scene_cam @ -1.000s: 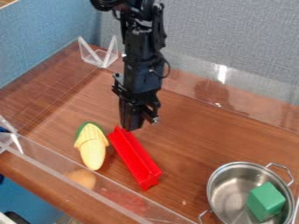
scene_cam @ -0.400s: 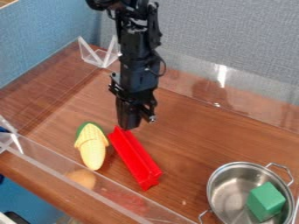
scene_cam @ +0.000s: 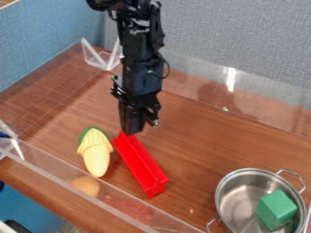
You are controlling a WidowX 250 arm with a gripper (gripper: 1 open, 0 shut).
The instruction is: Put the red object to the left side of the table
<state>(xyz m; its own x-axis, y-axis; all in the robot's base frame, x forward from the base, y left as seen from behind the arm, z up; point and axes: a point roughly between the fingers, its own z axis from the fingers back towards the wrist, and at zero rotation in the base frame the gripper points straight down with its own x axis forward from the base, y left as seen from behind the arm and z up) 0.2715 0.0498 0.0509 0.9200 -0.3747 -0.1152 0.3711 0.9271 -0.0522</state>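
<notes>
Red object (scene_cam: pixel 141 164) flat on table (scene_cam: pixel 73 91) beside corn (scene_cam: pixel 95 151), claw (scene_cam: pixel 135 129) together at its far end.

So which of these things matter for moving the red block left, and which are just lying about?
For the job:
- red block, lying by the front wall
- gripper, shut, at the block's far end
- table

Lying about:
- corn, just left of the block
- pot, front right
- green cube, in the pot
</notes>
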